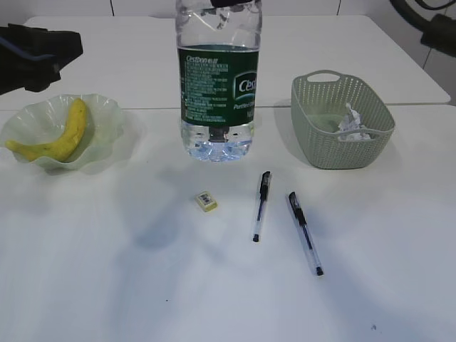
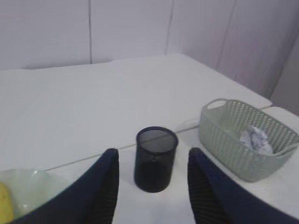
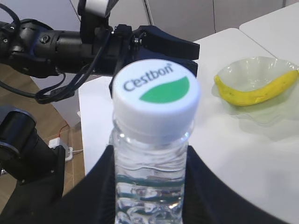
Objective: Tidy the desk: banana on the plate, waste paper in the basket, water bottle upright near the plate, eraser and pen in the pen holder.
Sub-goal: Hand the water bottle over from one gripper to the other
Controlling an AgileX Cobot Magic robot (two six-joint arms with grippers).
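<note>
Hovering over the table's (image 1: 399, 78) left edge, the left gripper (image 2: 153, 186) holds nothing, jaws half apart, above the plate (image 1: 107, 132) that carries the banana (image 1: 64, 135). Mid-table, the right gripper (image 3: 149, 186) clasps the upright water bottle (image 1: 217, 85), whose cap is cut off in the exterior view. Nearer the front lie an eraser (image 1: 206, 201) and two pens (image 1: 261, 205). Crumpled paper (image 1: 353, 122) sits in the basket (image 1: 313, 107) toward the right edge. A pen holder (image 2: 156, 159) shows only from the left wrist.

The white worktop (image 1: 142, 285) carries a pale green wavy-rimmed plate (image 1: 107, 132), a grey-green perforated basket (image 1: 320, 142), a small yellow eraser (image 1: 206, 201), two dark-capped clear pens (image 1: 261, 206) (image 1: 305, 232), and a black mesh pen holder (image 2: 155, 158); an upright clear plastic water bottle is held above it.
</note>
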